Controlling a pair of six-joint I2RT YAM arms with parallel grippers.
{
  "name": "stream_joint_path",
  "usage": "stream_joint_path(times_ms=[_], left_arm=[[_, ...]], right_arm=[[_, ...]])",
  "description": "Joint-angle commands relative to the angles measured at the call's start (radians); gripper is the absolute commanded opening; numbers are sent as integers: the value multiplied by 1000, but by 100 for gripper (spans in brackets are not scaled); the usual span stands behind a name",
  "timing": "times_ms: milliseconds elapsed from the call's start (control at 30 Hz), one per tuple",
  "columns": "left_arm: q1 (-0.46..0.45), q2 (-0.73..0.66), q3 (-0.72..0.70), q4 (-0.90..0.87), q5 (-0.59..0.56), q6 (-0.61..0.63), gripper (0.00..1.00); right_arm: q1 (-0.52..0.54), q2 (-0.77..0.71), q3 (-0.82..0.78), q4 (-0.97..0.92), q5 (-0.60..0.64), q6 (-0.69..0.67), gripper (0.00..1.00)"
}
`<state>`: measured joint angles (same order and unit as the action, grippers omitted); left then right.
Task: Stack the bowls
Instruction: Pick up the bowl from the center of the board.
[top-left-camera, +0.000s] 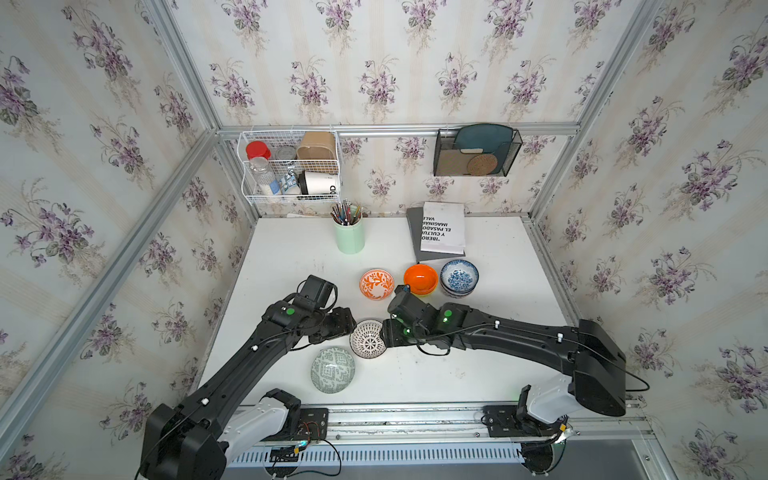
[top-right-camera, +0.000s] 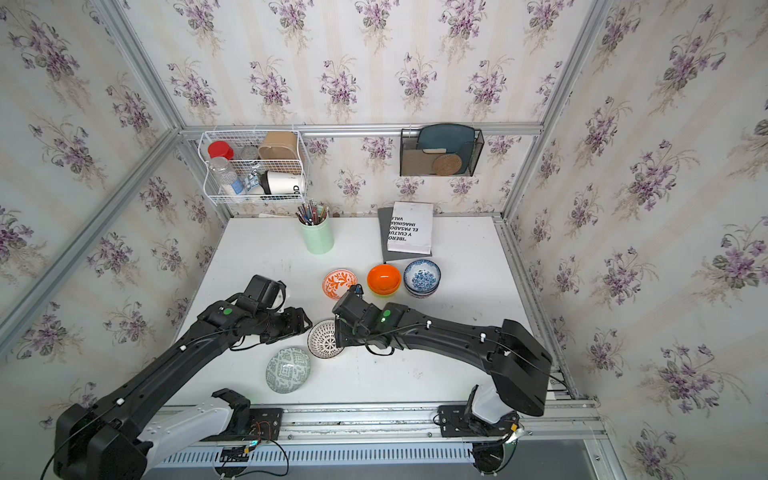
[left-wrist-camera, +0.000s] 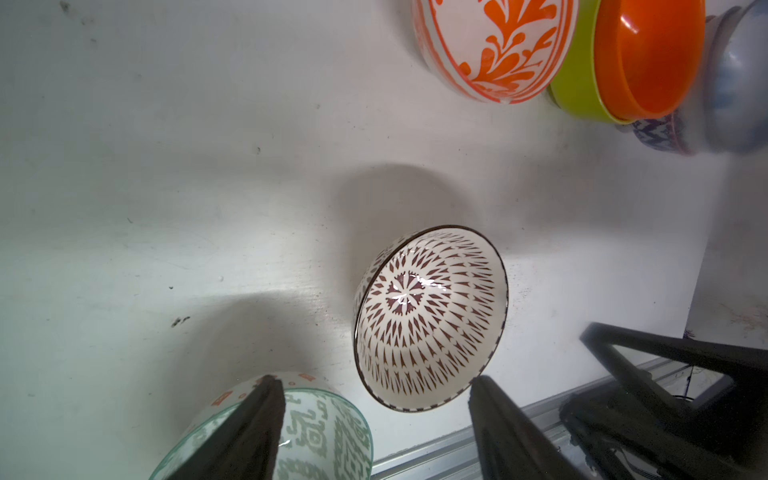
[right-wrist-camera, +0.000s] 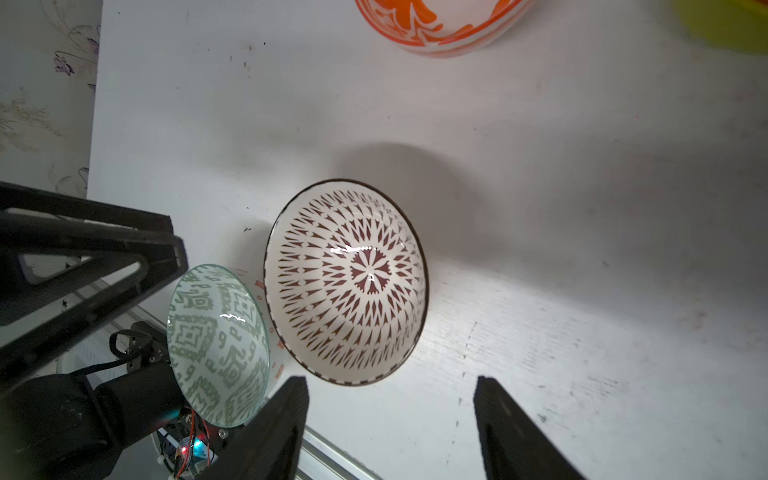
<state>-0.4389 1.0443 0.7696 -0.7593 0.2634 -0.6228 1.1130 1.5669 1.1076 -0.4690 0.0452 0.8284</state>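
pale wallpaper (top-left-camera: 374, 62) with sprigs of purple flowers covers the back wall and both side walls. a bare aluminium frame (top-left-camera: 395, 129) runs up the corners and across the back wall. from that crossbar hang a white wire basket (top-left-camera: 291, 134) and, well apart from it, a black mesh holder (top-left-camera: 516, 153). below lies a white bench (top-left-camera: 282, 266), scuffed and speckled in the wrist views. a metal rail (top-left-camera: 415, 419) edges its near side. the light is soft and even, the shadows faint.
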Motion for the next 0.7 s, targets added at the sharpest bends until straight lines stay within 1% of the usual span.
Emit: stream_joint_path(times_ms=[0, 167, 367, 500, 567, 667], left_arm=[[1, -48, -60, 119, -7, -81, 73], [0, -105, -107, 160, -23, -106, 74], [0, -114, -120, 163, -33, -113, 74], [0, -112, -122, 165, -40, -112, 74], [0, -109, -122, 164, -41, -112, 74], [1, -108, -120, 165, -45, -115, 74]], right_arm=[[2, 44, 22, -41, 41, -12, 69], [2, 120, 57, -41, 9, -24, 68], [0, 192, 99, -30, -4, -38, 60], [-9, 225, 118, -47, 17, -32, 55], [-25, 232, 108, -39, 10, -27, 49], [-41, 236, 105, -38, 14, -28, 38]])
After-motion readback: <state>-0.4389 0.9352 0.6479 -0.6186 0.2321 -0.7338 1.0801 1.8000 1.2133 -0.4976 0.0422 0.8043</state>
